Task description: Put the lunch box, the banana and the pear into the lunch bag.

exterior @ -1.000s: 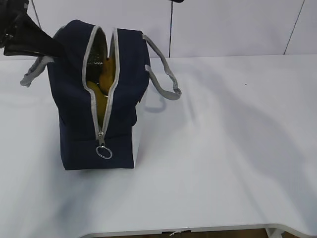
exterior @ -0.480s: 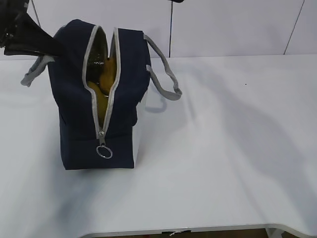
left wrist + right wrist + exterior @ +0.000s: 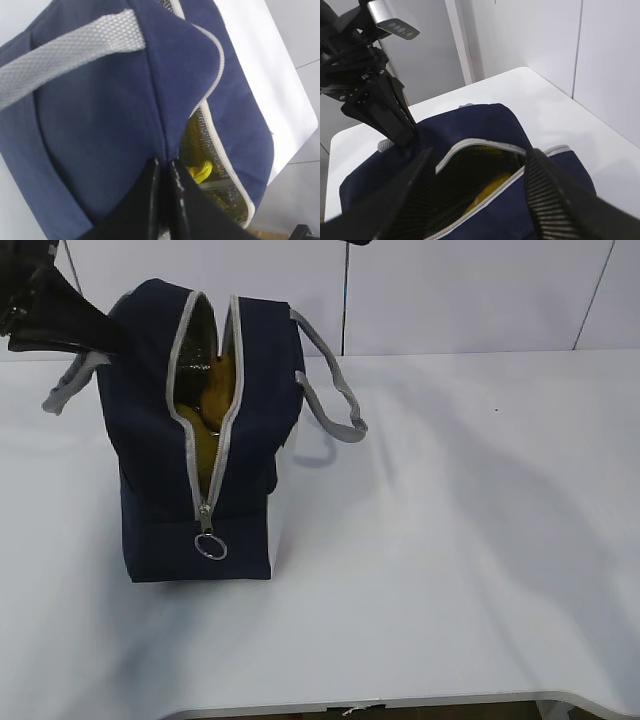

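The navy lunch bag (image 3: pixel 150 460) stands at the left of the table with its grey zipper open and its ring pull (image 3: pixel 209 547) at the near end. Yellow fruit (image 3: pixel 205 410) shows inside the opening. From above it looks like the banana (image 3: pixel 497 186). I cannot make out the pear or the lunch box. My left gripper (image 3: pixel 165 170) is shut on the bag's fabric rim at its far left end, and a yellow bit (image 3: pixel 202 171) shows beside it against the silver lining. My right gripper (image 3: pixel 480 187) is open and empty, held up off to the side of the bag, facing it.
The bag's grey handles hang out to either side (image 3: pixel 335 400) (image 3: pixel 62 390). The white table (image 3: pixel 470 490) stretches to the right of the bag. The left arm (image 3: pixel 370 95) stands at the bag's far end. White wall panels are behind.
The bag's right side and handle shifted very slightly. The grippers have not visibly moved.
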You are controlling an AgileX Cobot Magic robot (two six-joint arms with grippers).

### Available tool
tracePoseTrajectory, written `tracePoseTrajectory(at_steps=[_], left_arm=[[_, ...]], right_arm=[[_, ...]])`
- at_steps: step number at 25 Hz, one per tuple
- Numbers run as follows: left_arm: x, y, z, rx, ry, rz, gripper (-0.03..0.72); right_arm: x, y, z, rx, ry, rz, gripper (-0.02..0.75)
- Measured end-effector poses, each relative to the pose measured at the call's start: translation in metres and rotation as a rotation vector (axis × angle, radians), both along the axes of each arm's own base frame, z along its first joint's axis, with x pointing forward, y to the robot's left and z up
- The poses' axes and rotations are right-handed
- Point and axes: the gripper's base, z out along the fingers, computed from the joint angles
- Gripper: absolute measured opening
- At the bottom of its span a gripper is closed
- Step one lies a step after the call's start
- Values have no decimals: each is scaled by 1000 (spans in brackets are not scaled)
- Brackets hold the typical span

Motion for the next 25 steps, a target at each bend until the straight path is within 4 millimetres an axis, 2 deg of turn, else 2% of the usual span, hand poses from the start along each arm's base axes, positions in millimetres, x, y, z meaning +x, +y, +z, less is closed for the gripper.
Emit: tracePoseTrajectory(at_steps=[14, 25], left_arm=[[0, 0, 0, 0, 0, 0, -14], [0, 0, 0, 0, 0, 0, -14]], right_arm=[[0, 0, 0, 0, -2, -6, 463], [-4, -1, 8, 5, -19, -6, 463]])
